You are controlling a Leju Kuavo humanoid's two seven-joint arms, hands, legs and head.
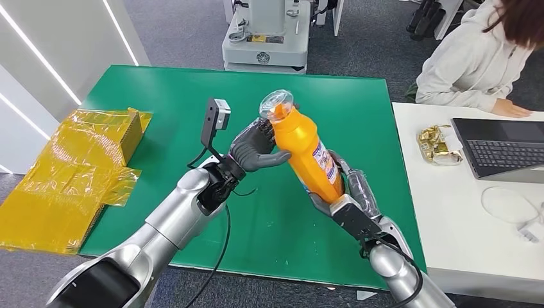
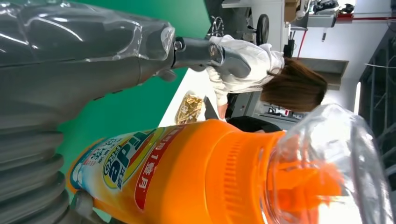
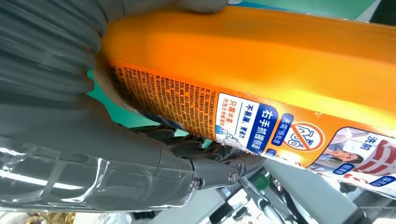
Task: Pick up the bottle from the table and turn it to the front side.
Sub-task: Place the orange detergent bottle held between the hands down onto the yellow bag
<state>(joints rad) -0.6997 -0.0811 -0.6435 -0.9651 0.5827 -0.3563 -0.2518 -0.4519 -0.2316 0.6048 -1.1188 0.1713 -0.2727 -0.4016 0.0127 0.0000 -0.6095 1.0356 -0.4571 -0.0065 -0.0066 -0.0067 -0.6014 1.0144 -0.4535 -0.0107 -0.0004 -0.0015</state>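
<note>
The big green table has a flat, smooth top with straight edges, and there is lots of bare green all around the robot's arms, most of it at the far side. Its right edge sits close beside a white table, where a person in a pale top sits at a dark laptop. At the green table's left edge lies a box wrapped in shiny, crinkly yellow plastic, well apart from the hands. The orange bottle is up in the air over the middle of the green table, tilted, with its clear round cap at the top and its bottom end down in the right hand. The bottle is smooth, hard plastic with a printed label on its side. The right hand grips the bottle low down, fingers wrapped around it. The left hand is open beside the bottle's neck just under the cap, with its dark fingers spread.
</note>
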